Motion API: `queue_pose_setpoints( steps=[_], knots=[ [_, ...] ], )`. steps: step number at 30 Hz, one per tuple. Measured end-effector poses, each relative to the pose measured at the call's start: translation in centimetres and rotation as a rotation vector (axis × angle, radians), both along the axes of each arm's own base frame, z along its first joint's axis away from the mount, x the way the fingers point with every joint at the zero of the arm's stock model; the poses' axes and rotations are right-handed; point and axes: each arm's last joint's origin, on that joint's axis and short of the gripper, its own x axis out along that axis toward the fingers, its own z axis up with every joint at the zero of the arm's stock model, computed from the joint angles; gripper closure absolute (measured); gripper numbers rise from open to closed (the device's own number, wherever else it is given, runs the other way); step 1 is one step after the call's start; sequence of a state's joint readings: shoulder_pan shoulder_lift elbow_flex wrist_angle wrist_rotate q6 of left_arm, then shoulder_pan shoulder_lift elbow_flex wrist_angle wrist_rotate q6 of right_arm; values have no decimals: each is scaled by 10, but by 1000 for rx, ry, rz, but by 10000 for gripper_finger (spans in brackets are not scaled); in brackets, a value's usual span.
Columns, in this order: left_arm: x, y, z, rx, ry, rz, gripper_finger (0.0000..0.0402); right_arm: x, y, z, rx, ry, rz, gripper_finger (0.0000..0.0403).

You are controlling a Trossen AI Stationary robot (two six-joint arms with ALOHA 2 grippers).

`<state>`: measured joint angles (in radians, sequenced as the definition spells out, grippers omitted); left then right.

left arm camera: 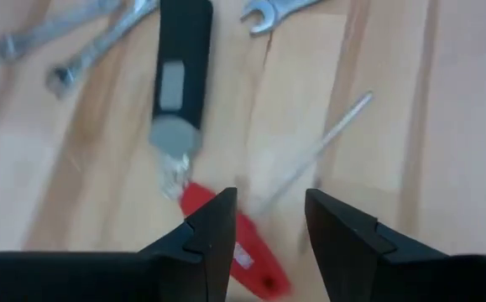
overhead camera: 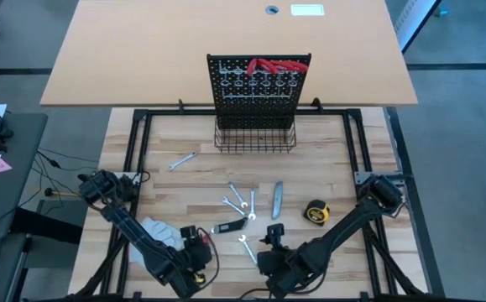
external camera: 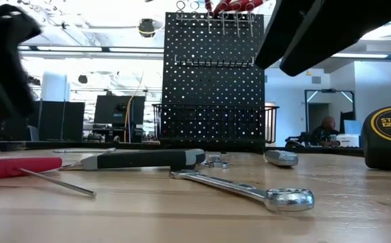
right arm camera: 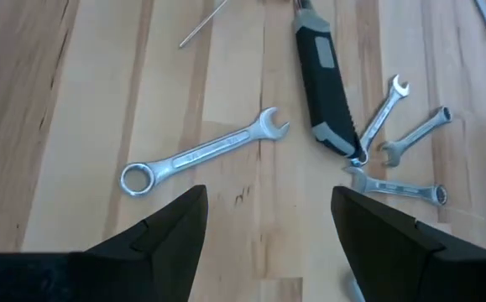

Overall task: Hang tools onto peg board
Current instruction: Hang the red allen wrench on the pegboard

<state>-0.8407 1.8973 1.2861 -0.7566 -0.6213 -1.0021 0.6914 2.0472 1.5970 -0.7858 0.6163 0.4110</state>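
Right gripper (right arm camera: pixel 268 231) hangs wide open, empty, and we see the wrench (right arm camera: pixel 205 153) on the table just ahead, lying crosswise; left gripper (left arm camera: pixel 268 222), half-open, sits over the red-handled tool (left arm camera: pixel 238 243).

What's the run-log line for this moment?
left gripper: open, above red tool | right gripper: open, above wrench | peg board: red pliers hung

Scattered wrenches (overhead camera: pixel 241 198) before peg board (overhead camera: pixel 258 92); bare wood beside.
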Motion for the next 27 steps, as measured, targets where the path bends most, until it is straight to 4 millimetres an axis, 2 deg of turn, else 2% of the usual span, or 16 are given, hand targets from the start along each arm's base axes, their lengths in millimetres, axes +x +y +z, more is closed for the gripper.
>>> queue_pose_setpoints(
  steps=[3, 12, 19, 27],
  knots=[
    [-3, 0, -5, -88, 34, 71, 263, 0, 0, 0, -1, 1, 0, 138],
    [-9, 16, -27, -145, 52, 257, 252, -1, -1, -1, -14, 17, 0, 138],
    [-9, 23, -36, -164, 66, 252, 260, -2, -1, -1, -14, 18, 0, 138],
    [-10, 31, -45, -64, 98, 107, 310, -10, 7, -1, -18, 26, 22, 138]
  ],
)
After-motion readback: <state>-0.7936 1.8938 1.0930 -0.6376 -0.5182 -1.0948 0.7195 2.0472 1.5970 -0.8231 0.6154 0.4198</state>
